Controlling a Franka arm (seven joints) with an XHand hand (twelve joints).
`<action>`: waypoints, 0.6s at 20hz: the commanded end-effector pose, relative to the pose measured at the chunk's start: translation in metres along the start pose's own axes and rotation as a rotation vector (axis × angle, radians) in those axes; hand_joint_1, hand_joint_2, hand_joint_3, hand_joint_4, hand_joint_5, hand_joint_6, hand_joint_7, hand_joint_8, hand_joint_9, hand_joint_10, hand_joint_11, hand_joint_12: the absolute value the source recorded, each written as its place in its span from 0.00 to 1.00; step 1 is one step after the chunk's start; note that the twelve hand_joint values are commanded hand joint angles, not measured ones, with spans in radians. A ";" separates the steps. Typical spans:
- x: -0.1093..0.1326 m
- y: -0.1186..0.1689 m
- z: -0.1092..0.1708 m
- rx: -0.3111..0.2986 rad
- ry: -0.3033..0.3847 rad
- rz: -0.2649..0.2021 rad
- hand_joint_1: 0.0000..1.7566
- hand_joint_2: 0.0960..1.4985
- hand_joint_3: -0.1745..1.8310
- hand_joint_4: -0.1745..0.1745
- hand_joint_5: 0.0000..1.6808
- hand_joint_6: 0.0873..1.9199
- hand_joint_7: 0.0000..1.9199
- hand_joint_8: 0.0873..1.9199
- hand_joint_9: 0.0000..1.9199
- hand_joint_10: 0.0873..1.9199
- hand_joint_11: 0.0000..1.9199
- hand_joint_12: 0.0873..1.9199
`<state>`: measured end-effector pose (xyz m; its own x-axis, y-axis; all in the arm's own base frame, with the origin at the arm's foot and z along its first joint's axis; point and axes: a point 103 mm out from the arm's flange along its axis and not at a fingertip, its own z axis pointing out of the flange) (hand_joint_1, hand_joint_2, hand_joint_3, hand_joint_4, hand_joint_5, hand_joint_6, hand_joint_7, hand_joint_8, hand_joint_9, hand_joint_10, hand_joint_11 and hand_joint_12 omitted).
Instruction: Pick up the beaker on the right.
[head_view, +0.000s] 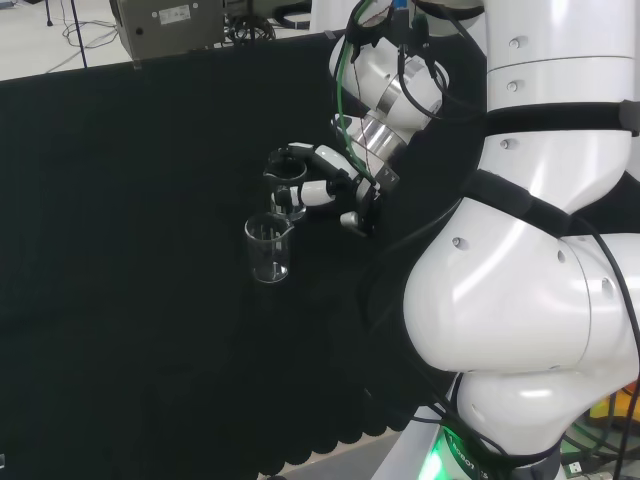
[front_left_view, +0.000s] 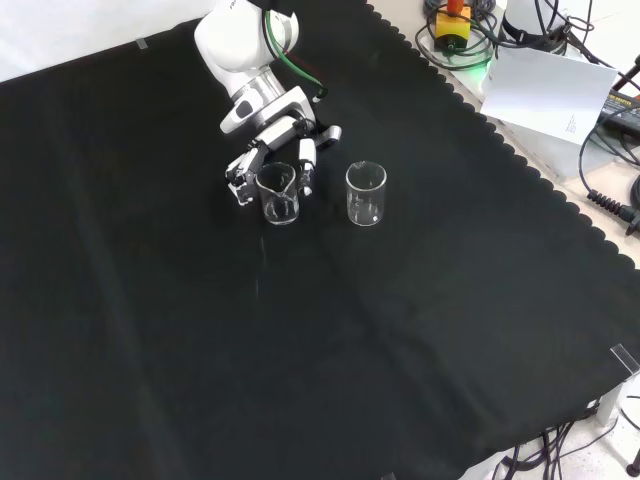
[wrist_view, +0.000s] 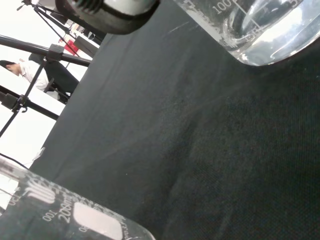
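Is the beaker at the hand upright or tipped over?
Upright. In the front view the beaker stands on its base on the cloth, mouth up, with the hand around it.

The cloth (front_left_view: 300, 350) on the tabletop is matt black with a fine weave. Both beakers (front_left_view: 366, 193) are clear, glossy glass or plastic. The hand (front_left_view: 275, 150) is smooth white and black plastic.

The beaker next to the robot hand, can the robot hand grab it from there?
Probably yes. The robot hand is already right behind that beaker, fingers reaching around it, and nothing stands between them.
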<state>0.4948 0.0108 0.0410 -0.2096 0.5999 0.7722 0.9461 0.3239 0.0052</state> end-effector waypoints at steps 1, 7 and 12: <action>-0.001 0.001 0.001 -0.009 0.028 0.010 0.53 0.54 0.00 0.35 0.22 0.33 0.16 0.34 0.20 0.28 0.01 0.71; -0.003 0.003 0.002 -0.031 0.059 0.036 0.57 0.56 0.00 0.35 0.25 0.36 0.19 0.34 0.24 0.29 0.06 0.70; -0.002 0.006 -0.001 -0.048 0.056 0.049 0.65 0.61 0.00 0.33 0.43 0.46 0.30 0.34 0.40 0.27 0.25 0.64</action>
<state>0.4998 0.0110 0.0385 -0.1579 0.5670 0.8084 0.9610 0.2766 -0.0064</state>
